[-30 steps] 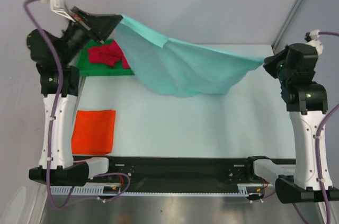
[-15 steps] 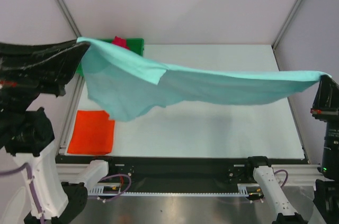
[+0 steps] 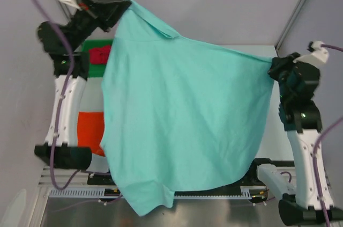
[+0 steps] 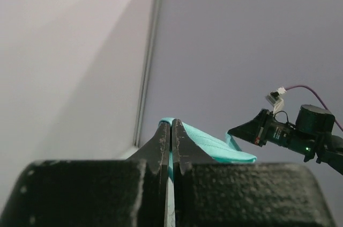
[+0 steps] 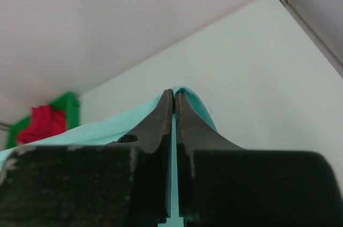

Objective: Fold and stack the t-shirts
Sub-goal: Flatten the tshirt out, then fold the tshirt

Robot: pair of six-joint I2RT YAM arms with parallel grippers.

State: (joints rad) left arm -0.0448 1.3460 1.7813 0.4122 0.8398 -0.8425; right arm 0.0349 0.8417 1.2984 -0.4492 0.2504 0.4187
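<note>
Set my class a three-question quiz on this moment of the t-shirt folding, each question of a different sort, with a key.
1. Short answer: which colour t-shirt do the left claw and right claw hold up between them?
2. True or false: the orange t-shirt lies bunched on the green tray.
3. Multiple choice: the red t-shirt is A) on the green tray, B) on the orange t-shirt, C) hanging from the right claw.
Key: 1 the mint green t-shirt; 2 false, it lies flat outside the tray; 3 A.
</note>
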